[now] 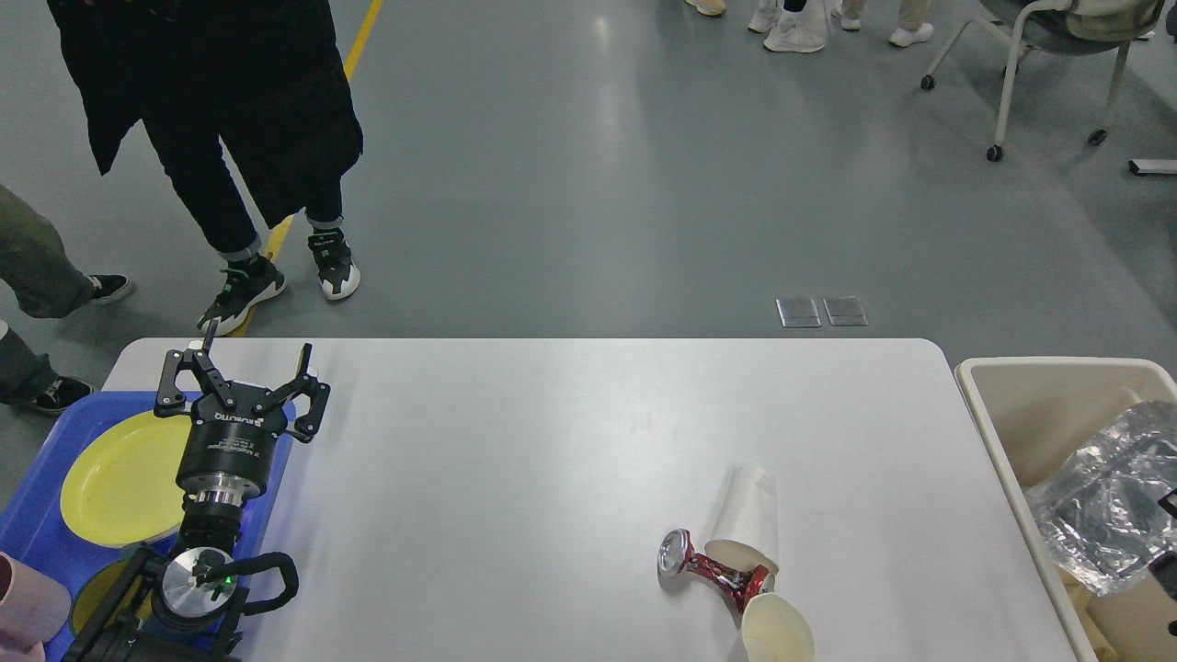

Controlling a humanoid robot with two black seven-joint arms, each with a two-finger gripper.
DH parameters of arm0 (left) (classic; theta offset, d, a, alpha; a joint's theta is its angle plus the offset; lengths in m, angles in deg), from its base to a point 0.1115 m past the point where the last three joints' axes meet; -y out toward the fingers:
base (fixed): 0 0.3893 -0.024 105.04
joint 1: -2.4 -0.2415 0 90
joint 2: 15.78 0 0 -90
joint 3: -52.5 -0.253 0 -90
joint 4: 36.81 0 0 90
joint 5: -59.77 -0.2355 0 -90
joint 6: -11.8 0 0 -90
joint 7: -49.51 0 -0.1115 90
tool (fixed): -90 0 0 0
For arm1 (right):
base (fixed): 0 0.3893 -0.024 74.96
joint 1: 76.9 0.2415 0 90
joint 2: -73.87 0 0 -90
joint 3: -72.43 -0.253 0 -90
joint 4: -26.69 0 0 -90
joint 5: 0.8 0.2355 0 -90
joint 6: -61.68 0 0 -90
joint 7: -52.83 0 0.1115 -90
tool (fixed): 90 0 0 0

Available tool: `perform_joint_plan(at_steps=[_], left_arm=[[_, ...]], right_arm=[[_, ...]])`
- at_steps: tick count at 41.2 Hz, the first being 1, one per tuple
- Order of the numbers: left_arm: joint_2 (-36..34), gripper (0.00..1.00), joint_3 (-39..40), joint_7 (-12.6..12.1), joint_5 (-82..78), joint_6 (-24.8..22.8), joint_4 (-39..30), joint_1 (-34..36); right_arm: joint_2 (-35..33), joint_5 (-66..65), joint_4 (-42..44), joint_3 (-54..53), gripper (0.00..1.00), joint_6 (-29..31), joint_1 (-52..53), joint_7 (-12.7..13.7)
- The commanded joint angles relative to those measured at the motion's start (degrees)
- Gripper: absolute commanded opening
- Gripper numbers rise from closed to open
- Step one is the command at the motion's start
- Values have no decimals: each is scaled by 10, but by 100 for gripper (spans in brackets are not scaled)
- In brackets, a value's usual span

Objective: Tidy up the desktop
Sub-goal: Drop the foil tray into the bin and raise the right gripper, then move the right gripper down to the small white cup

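The worktop (552, 441), a large white rectangle with rounded corners, filled the lower middle of the head view, its long axis running left to right and its far edge square to the camera. Its near edge lay below the frame. Most of the surface was bare: a wide open band ran from the left gripper across the middle to the far right corner.

The left gripper (241, 379) stood over the left end of the worktop, pointing away from the camera, its 2 fingers spread wide with nothing between them. Just beside it, on the worktop's left end, sat a blue tray (37, 552) carrying a yellow plate (119, 478); a pink cup (28, 607) showed at the frame's lower left corner.

Toward the near right lay 3 items in a touching cluster: a crushed red can (708, 568) on its side, a white paper cup (747, 515) on its side with its base pointing away from the camera, and a second paper cup (777, 630) at the bottom edge, its mouth facing up toward the camera.

Off the right edge stood a beige bin (1039, 368), its rim close against the worktop. Crumpled clear plastic (1103, 496) was over it. A dark part at the frame's right edge, next to the plastic, was the right gripper, open; I could not tell whether it had hold of the plastic.

Beyond the far edge, the grey floor (588, 184) was open, with a person in black (221, 119) standing near the left corner.
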Motion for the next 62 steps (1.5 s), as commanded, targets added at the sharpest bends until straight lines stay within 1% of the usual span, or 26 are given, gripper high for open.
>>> perform_joint_plan(at_steps=[1, 7, 13, 18, 21, 22, 26, 28, 29, 33, 39, 42, 45, 48, 51, 52, 57, 60, 62], left_arm=[[0, 96, 0, 0, 0, 0, 0, 0], [0, 96, 0, 0, -1, 0, 0, 0], [0, 96, 0, 0, -1, 0, 0, 0], [0, 96, 0, 0, 0, 0, 0, 0], [0, 96, 0, 0, 0, 0, 0, 0], [0, 96, 0, 0, 0, 0, 0, 0], [0, 96, 0, 0, 0, 0, 0, 0], [0, 96, 0, 0, 0, 0, 0, 0], [0, 96, 0, 0, 0, 0, 0, 0], [0, 96, 0, 0, -1, 0, 0, 0], [0, 96, 0, 0, 0, 0, 0, 0], [0, 96, 0, 0, 0, 0, 0, 0], [0, 96, 0, 0, 0, 0, 0, 0], [0, 96, 0, 0, 0, 0, 0, 0], [0, 96, 0, 0, -1, 0, 0, 0], [0, 96, 0, 0, 0, 0, 0, 0], [0, 96, 0, 0, 0, 0, 0, -1], [0, 96, 0, 0, 0, 0, 0, -1], [0, 96, 0, 0, -1, 0, 0, 0]], right_arm=[[1, -1, -8, 1, 100, -27, 0, -1], [5, -3, -17, 0, 100, -25, 1, 0], [3, -4, -52, 7, 100, -24, 11, -1], [-6, -6, -91, 14, 100, -8, 57, -1], [-27, -6, -127, 21, 100, 2, 89, -1], [-40, -11, -153, 29, 100, 8, 115, 0], [-58, -33, -212, 60, 100, 30, 183, 0], [-67, -42, -241, 82, 100, 48, 218, 0], [-71, -48, -269, 107, 100, 70, 254, 0], [-71, -49, -337, 158, 100, 108, 330, 0], [-64, -50, -478, 242, 100, 148, 475, 0], [-50, -49, -536, 279, 100, 167, 548, 0], [-22, -48, -584, 302, 100, 203, 612, 0], [3, -47, -610, 311, 100, 255, 664, 0], [26, -46, -624, 318, 100, 323, 717, 1], [42, -46, -628, 320, 100, 368, 749, 0], [93, -43, -632, 318, 100, 479, 825, 0], [113, -41, -654, 311, 100, 523, 864, 0], [124, -41, -676, 305, 100, 539, 891, 0]])
